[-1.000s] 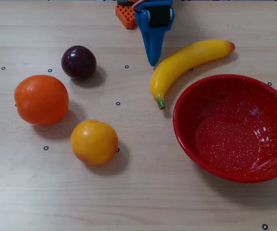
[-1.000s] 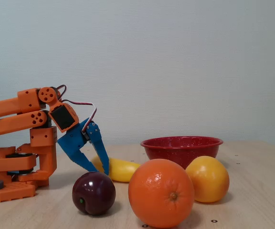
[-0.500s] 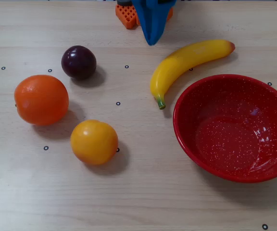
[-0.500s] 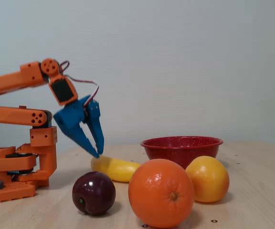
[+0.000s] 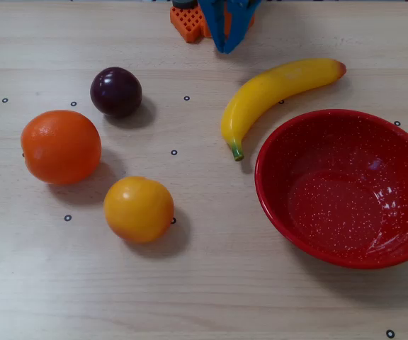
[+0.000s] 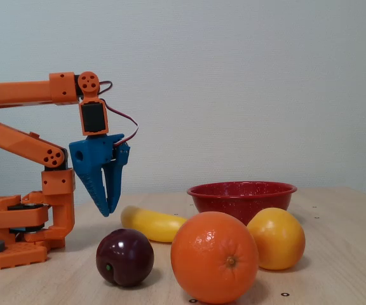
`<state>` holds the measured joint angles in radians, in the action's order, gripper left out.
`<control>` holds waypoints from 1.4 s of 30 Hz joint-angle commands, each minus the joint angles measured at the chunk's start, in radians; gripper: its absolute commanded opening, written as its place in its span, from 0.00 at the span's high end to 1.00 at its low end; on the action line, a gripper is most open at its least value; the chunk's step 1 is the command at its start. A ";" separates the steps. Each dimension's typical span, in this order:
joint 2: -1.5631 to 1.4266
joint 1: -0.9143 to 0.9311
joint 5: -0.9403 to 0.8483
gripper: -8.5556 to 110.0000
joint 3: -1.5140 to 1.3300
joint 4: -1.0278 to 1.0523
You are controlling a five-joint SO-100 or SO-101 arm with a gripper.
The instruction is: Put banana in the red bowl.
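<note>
The yellow banana lies on the table just above-left of the red bowl in the overhead view, green stem toward the bottom left, reddish tip at the upper right. In the fixed view the banana lies in front of the empty bowl. My blue gripper hangs pointing down, above the table and to the left of the banana, its fingers nearly together with nothing between them. In the overhead view the gripper sits at the top edge, above the banana.
An orange, a yellow-orange round fruit and a dark purple plum lie on the left half of the table. The arm's orange base stands at the left in the fixed view.
</note>
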<state>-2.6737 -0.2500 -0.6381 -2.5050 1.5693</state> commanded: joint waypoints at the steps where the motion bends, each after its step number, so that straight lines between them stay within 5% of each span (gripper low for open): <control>1: 0.012 -0.040 0.021 0.92 0.095 0.008; 17: 0.267 -0.195 0.212 0.84 0.428 0.135; 42: 0.644 -0.207 0.262 0.63 0.456 -0.008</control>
<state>-2.0203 -0.4571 -0.3774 -2.1384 1.5800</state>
